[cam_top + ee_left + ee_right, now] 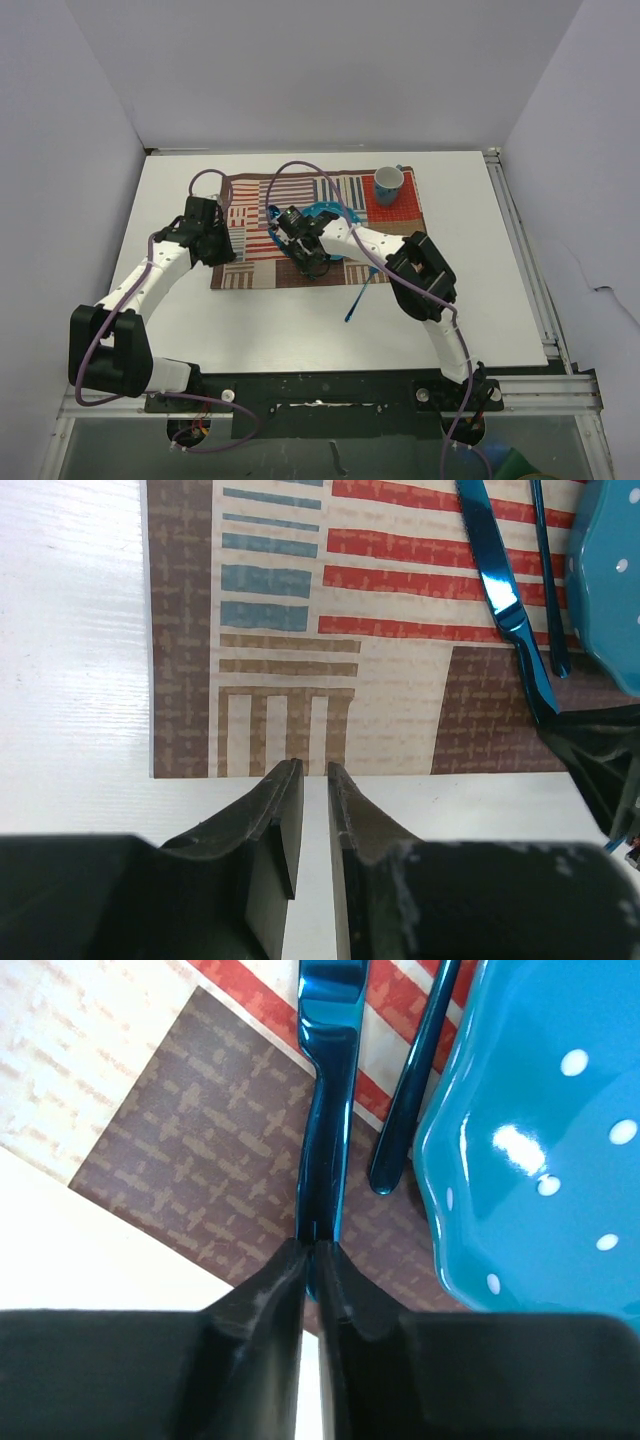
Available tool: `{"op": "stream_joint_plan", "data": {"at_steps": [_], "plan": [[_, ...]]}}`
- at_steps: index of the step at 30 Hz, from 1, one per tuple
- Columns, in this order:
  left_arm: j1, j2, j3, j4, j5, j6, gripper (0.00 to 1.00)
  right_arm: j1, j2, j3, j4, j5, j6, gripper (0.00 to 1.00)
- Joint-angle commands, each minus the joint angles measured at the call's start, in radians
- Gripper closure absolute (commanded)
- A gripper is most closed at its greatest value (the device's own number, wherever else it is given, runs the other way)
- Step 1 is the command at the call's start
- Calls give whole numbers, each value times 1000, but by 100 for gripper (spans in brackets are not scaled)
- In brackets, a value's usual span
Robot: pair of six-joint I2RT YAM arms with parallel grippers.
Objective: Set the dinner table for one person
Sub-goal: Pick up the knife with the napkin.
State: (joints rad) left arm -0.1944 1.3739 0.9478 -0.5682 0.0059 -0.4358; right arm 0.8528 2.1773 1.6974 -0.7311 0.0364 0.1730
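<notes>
The right gripper point(312, 1250) was clamped on the handle end of a glossy blue knife point(325, 1110). The blade ran away over the striped placemat point(190, 1150), just beside a thin blue utensil handle point(415, 1090) and the scalloped rim of the teal dotted plate point(540, 1140).

The step in hand looked like placing the knife. To do it well, the blade should sit flat and parallel to the plate before the fingers part. The wrist should then draw straight back toward the near edge, so nothing is dragged.

The left gripper point(313, 770) hung over the mat's near-left corner, its fingers a narrow slit apart and holding nothing. The dinner table point(480, 300) spread white beneath both arms, with the mat toward the middle of its far edge.

Room was tight beside the plate. A cup point(387, 184) sat at the mat's far-right corner, and another blue utensil point(357, 298) lay by the mat's near edge beside the right forearm. The widest open room lay toward the table's right edge.
</notes>
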Motion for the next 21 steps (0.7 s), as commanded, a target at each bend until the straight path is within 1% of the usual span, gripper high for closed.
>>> {"op": "stream_joint_plan", "data": {"at_steps": [1, 3, 5, 7, 9, 11, 12, 13, 14, 15, 17, 18, 21], "plan": [[7, -22, 8, 53, 14, 16, 82, 29, 59, -5, -134, -23, 18, 75], [6, -21, 8, 52, 12, 16, 81, 26, 72, 28, -144, -21, 12, 61], [6, -22, 8, 52, 10, 16, 77, 25, 89, 55, -155, -27, 9, 43], [6, -23, 8, 51, 9, 15, 76, 23, 99, 70, -154, -40, 7, 30], [6, -25, 8, 52, 8, 16, 76, 19, 113, 83, -153, -54, 2, 28], [6, -26, 8, 53, 10, 16, 76, 13, 137, 95, -154, -65, -2, 29], [6, -26, 8, 54, 10, 16, 76, 12, 150, 100, -154, -66, -3, 33], [6, -26, 8, 54, 11, 16, 76, 10, 160, 102, -155, -69, -3, 38], [7, -27, 8, 53, 11, 16, 76, 11, 169, 103, -154, -69, -1, 47], [6, -27, 7, 53, 10, 17, 76, 10, 175, 101, -154, -73, 1, 58], [6, -28, 6, 54, 11, 17, 76, 8, 179, 92, -151, -79, -1, 88], [6, -29, 6, 55, 13, 17, 76, 9, 177, 87, -149, -80, -1, 99], [9, -27, 8, 57, 16, 17, 76, 7, 159, 68, -142, -79, -1, 100]]}}
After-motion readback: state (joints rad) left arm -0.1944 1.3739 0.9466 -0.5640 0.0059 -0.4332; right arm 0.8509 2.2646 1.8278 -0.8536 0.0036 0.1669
